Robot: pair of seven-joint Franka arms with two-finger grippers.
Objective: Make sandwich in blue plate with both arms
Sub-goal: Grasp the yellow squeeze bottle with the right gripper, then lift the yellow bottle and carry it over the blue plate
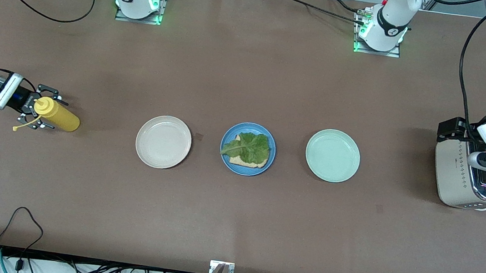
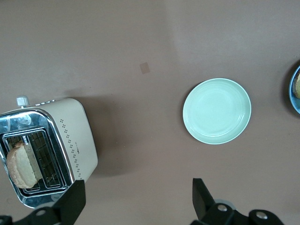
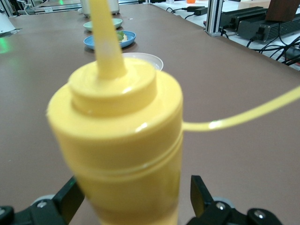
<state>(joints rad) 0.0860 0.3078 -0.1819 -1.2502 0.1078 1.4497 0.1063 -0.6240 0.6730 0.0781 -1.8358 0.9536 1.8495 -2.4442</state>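
The matte brown tabletop (image 1: 233,218) carries a round medium-blue plate (image 1: 245,170) holding a crinkly green lettuce leaf (image 1: 251,146) on light brown toast (image 1: 240,160). Beside the blue plate, toward the right arm's end, sits a plain cream-white plate (image 1: 163,141); toward the left arm's end, a pale mint-green plate (image 1: 332,155). A yellow squeeze bottle (image 1: 58,116) stands some way beyond the cream-white plate. The beige toaster (image 1: 454,172) has a chrome top and a dotted diamond pattern.

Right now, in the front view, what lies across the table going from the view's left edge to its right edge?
Right gripper around the yellow squeeze bottle → cream-white plate → blue plate with toast and lettuce → mint-green plate → toaster, left gripper over it.
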